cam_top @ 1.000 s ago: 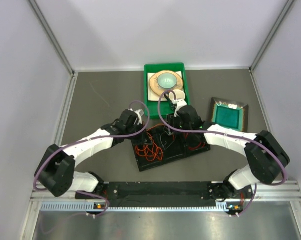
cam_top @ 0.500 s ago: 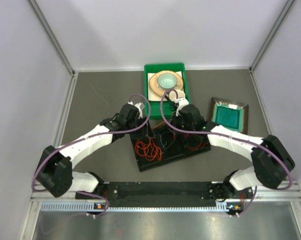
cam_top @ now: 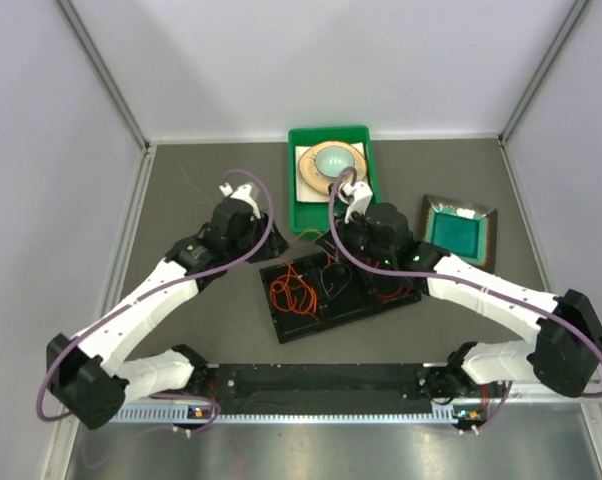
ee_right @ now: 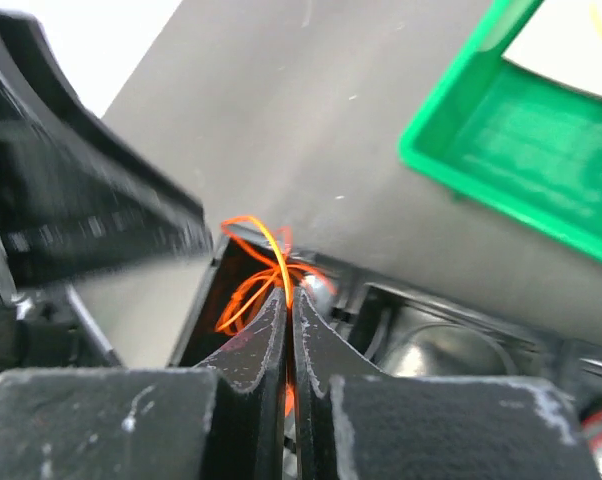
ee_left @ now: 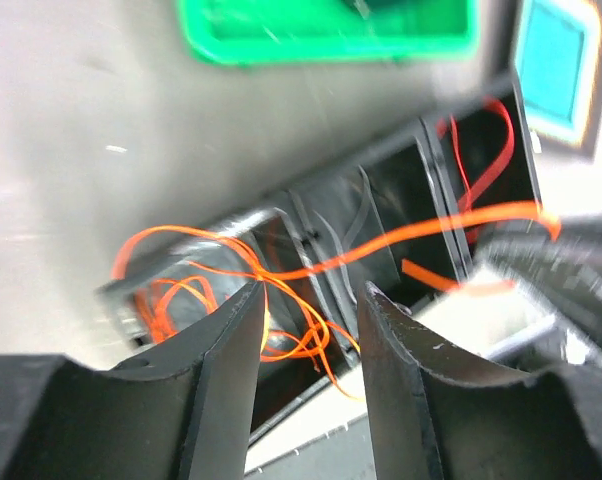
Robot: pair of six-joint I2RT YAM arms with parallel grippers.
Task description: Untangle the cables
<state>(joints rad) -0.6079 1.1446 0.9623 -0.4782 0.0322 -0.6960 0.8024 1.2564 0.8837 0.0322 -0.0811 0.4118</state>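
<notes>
A black divided tray (cam_top: pixel 319 326) holds the cables. The orange cable (cam_top: pixel 293 295) lies heaped in its left compartment. The pale grey one (cam_top: pixel 333 285) is in the middle compartment and the red one (cam_top: pixel 396 291) in the right. My right gripper (ee_right: pixel 289 292) is shut on a strand of the orange cable (ee_right: pixel 253 268) above the tray's left end (cam_top: pixel 333 246). In the left wrist view that strand (ee_left: pixel 431 226) runs in a loose curve to the right from the heap. My left gripper (ee_left: pixel 311 295) stands open with nothing between its fingers, off the tray's far left corner (cam_top: pixel 273 241).
A green bin (cam_top: pixel 369 160) with a wooden plate and a bowl stands just behind the tray. A square dish with a teal inside (cam_top: pixel 459 230) sits at the right. A black rail (cam_top: pixel 321 378) runs along the near edge.
My left gripper has opened and drawn back up and left from the tray. My right gripper has shut on the orange cable and shifted left over the tray.
</notes>
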